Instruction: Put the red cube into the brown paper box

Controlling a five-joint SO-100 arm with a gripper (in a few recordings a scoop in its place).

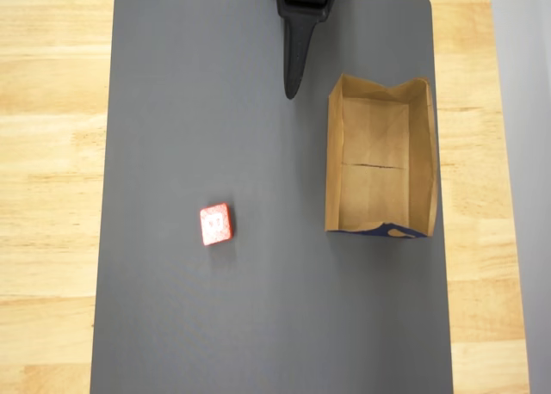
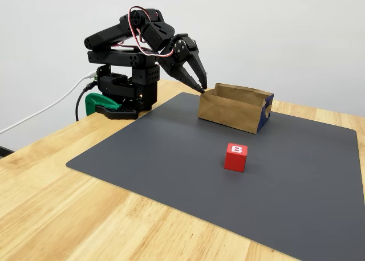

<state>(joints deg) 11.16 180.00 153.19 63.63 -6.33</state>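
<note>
Presently I find the gripper [image 2: 201,85] empty, its jaws nearly closed beside the brown paper box [image 1: 381,157], while the red cube [image 2: 236,156], apparently light and rigid, sits alone on the mat [image 1: 258,308], best pinched across opposite flat sides.

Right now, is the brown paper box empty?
Empty: the overhead view shows the brown paper box with bare floor; the red cube lies outside.
</note>
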